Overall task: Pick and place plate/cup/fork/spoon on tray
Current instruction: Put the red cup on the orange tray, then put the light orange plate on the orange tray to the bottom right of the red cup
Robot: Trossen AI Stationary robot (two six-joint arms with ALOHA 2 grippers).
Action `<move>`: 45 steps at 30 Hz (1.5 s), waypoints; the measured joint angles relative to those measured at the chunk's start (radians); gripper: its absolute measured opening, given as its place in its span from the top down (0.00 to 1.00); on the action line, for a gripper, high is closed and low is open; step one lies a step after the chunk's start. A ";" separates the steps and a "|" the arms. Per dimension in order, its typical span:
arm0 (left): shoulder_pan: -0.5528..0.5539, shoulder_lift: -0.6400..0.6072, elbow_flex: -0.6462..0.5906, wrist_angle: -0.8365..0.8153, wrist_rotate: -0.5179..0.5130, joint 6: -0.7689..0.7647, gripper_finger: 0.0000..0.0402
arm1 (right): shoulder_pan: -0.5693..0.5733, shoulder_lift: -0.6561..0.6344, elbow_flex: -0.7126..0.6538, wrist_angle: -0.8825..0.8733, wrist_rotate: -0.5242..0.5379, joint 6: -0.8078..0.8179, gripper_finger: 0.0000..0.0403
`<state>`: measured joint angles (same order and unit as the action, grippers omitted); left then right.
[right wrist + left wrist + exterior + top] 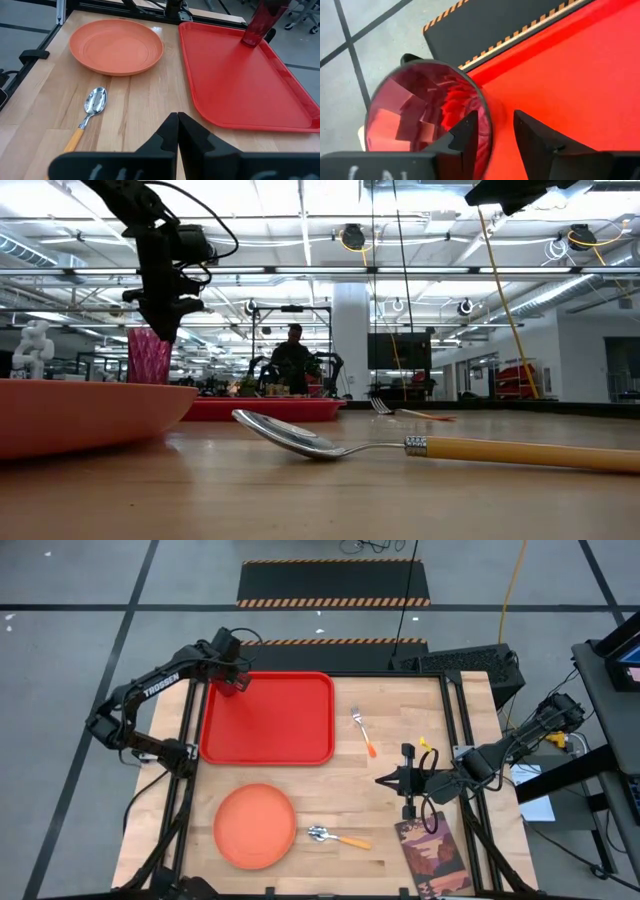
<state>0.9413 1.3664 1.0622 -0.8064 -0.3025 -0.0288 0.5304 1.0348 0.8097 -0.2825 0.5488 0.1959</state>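
Note:
The dark red cup [420, 115] stands upright in the far left corner of the red tray [270, 725]; it also shows in the right wrist view [257, 25]. My left gripper [495, 117] is open over the cup's rim, one finger inside and one outside. The orange plate [255, 825] lies on the table near the front edge. The spoon [335, 837] lies right of the plate. The fork [362, 730] lies right of the tray. My right gripper [380, 780] is shut and empty, above the table right of centre. My left gripper comes at the cup from above, pointing down. One finger [465, 137] is inside the cup next to its wall [487, 125] and the other [535, 135] is outside, with a strip of tray showing between it and the wall. Whether the inner finger touches the wall I cannot tell.
A brownish printed book [432, 855] lies at the table's near right corner. A person [293, 355] stands in the room far behind the table. Bare wood lies between the tray, the plate and my right gripper.

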 joint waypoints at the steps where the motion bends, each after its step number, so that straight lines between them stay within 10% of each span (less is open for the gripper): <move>1: -0.015 -0.005 0.000 -0.003 -0.025 -0.002 0.66 | 0.000 0.000 0.000 0.000 0.000 0.000 1.00; 15: -0.260 -0.255 0.002 -0.129 -0.175 -0.116 0.61 | 0.000 -0.001 0.000 0.022 0.000 0.008 1.00; 25: -0.679 -0.519 0.002 -0.325 -0.196 -0.403 0.61 | -0.015 0.007 -0.033 0.102 0.030 0.014 1.00; 36: -1.265 -0.457 -0.064 -0.205 -0.384 -0.608 0.61 | -0.167 0.219 0.027 0.315 -0.166 -0.031 1.00; 45: -1.436 -0.407 -0.154 -0.003 -0.285 -0.449 0.61 | -0.234 0.528 0.314 0.253 -0.314 -0.144 1.00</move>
<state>-0.4947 0.9592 0.9083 -0.8093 -0.5870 -0.4774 0.2966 1.5629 1.1239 -0.0299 0.2344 0.0522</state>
